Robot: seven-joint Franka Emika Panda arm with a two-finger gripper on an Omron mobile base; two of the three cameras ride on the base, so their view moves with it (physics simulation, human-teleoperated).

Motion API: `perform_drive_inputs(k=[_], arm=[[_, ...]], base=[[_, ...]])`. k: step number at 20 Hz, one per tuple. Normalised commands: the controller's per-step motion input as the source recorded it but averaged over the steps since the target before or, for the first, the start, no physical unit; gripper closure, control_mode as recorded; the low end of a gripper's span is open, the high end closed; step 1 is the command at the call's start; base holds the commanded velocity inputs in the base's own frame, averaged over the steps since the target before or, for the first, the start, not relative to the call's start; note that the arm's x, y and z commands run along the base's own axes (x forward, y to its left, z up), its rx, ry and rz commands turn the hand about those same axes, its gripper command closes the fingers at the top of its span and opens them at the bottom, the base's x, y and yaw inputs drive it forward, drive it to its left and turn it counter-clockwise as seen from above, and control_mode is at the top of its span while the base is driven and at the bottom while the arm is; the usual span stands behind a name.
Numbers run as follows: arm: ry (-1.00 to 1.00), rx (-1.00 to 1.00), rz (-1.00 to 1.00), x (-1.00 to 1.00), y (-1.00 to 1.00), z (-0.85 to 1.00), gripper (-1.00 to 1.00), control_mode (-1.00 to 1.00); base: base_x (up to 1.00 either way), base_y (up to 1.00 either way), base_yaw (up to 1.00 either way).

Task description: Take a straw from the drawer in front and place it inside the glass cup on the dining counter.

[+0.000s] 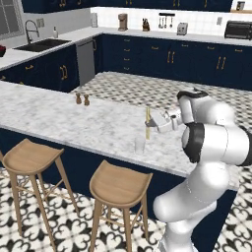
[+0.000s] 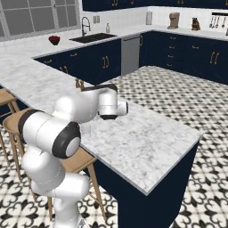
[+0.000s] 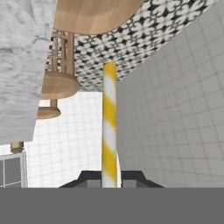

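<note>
Straw (image 1: 147, 123) upright off to the side of glass cup (image 1: 140, 144)

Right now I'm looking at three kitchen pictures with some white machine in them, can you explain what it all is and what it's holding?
It is a rendered kitchen. The white machine is a robot arm. Two pictures come from cameras behind it, left and right; the third looks along its gripper. The gripper is shut on a yellow-and-white striped straw, held upright over the marble dining counter. Lower down and off to the side of the straw stands a faint glass cup. Two small brown shakers stand farther back, and wooden stools line the near side.
</note>
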Motion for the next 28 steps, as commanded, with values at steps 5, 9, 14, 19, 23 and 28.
perform_drive_inputs(k=[5,9,14,19,23,28], arm=[[0.0,0.0,0.0,0.32,0.02,-0.13,1.0,-1.0],[-0.02,0.0,0.0,0.21,-0.01,-0.43,1.0,-1.0],[-0.03,0.02,0.0,0.19,-0.04,-0.37,1.0,-1.0],[-0.04,0.06,0.0,0.3,-0.02,-0.03,1.0,-1.0],[-0.07,0.03,0.0,0.28,0.0,0.0,1.0,-1.0],[-0.05,0.0,0.0,0.26,0.0,-0.26,1.0,-1.0]], base=[[0.0,0.0,0.0],[0.0,0.0,0.0],[0.0,0.0,0.0],[0.0,0.0,0.0],[0.0,0.0,0.0],[0.0,0.0,0.0]])
